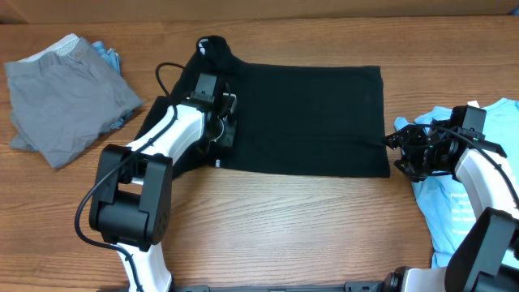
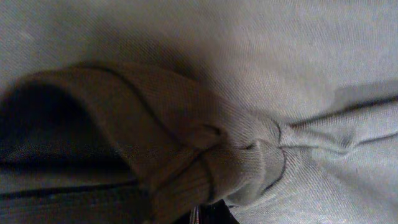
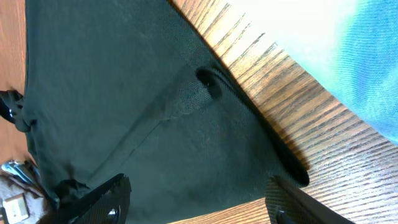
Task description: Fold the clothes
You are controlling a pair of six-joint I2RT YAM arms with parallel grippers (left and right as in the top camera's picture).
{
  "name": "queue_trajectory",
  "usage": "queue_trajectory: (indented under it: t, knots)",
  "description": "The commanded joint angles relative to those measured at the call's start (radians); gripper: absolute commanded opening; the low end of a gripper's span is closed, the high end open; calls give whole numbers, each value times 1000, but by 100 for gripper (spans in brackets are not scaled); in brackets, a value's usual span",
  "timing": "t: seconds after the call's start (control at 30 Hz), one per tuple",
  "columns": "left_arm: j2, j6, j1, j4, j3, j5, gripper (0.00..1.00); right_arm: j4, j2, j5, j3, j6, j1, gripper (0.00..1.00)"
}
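The black T-shirt (image 1: 312,118) lies flat in the middle of the surface (image 1: 308,235). Its long axis runs from my left arm (image 1: 174,130) across to my right arm (image 1: 486,174). My left jaws are closed tight on a bunch of its cloth at the left end. My right jaws stand wide open and hold nothing. The right edge of the shirt lies just in front of them, so I judge that this arm is the one to take that end.
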Motion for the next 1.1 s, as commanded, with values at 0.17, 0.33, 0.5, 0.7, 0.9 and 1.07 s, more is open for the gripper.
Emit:
queue_trajectory:
  t: [0.17, 0.33, 0.5, 0.7, 0.9, 1.07]
  knots:
    - [-8, -25, -11, -49, 155, -160, 4, 3, 0, 3, 22, -8, 3, 73]
    - [-8, -25, -11, -42, 207, -195, 8, 3, 0, 3, 22, -8, 3, 72]
    - [-8, -25, -10, -137, 227, -175, 8, -3, 0, 3, 22, -16, 3, 72]
    - [-7, 34, -13, -347, 226, -118, 4, -1, 0, 3, 22, -23, 3, 72]
    - [-6, 55, -2, -250, 118, -181, 4, 0, 0, 3, 22, -23, 3, 72]
    - [-2, 46, 2, -96, 28, -172, 4, -1, 0, 3, 22, -23, 3, 72]
